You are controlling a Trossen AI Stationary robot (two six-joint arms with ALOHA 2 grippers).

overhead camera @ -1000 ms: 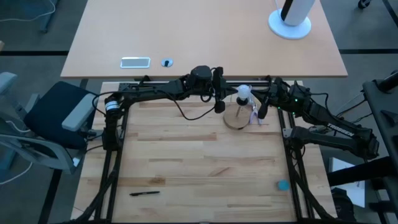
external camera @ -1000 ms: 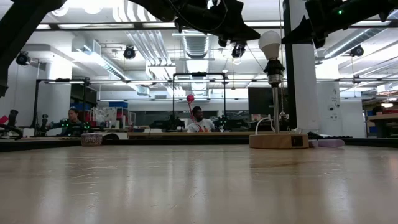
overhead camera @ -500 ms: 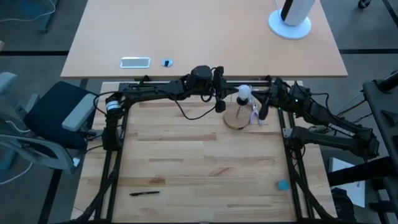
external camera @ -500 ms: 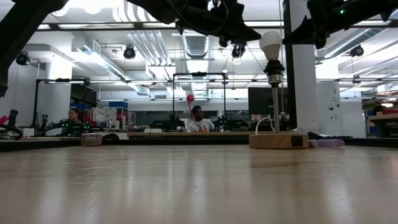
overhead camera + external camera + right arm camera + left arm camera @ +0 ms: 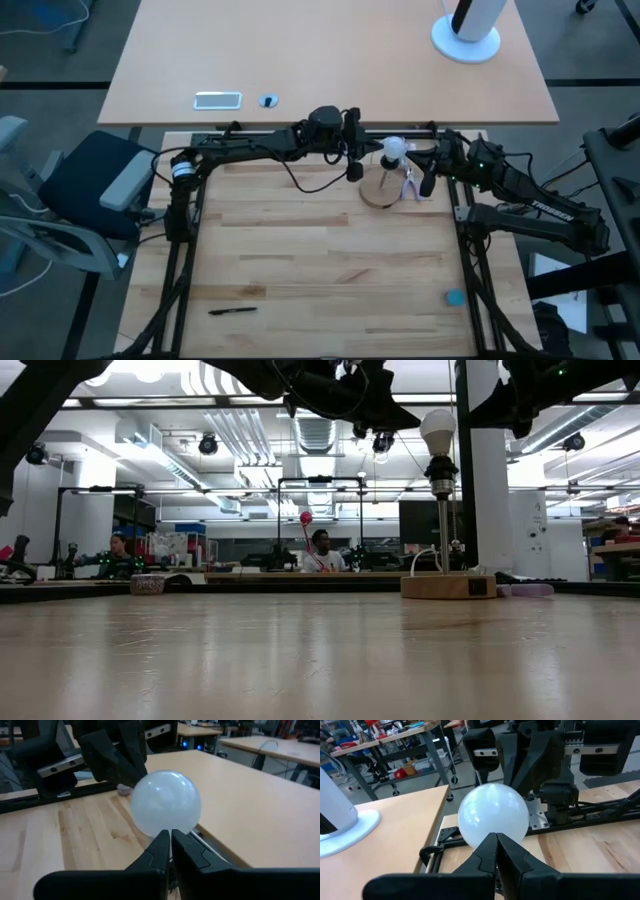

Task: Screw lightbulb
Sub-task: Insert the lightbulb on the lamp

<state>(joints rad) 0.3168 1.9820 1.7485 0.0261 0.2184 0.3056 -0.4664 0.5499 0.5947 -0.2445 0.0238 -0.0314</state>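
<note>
Lightbulb (image 5: pixel 393 148) was frosted white, with a greyish-black socket under it in the low view. The wooden disc (image 5: pixel 379 191) was light tan, its post (image 5: pixel 442 535) silvery. Both arms were black; left gripper (image 5: pixel 496 851) and right gripper (image 5: pixel 169 845) had black fingers. The near table (image 5: pixel 320 270) had pale wood planks with darker streaks; the far table (image 5: pixel 330 60) was plain light tan. On the far table sat a white-based white cylinder with a black part (image 5: pixel 467 28), far right, and a white rectangular thing (image 5: pixel 217 100). Black pen (image 5: pixel 232 310) lay near left, small blue thing (image 5: pixel 455 297) near right. Pale purple thing (image 5: pixel 407 184) lay beside the disc.
</note>
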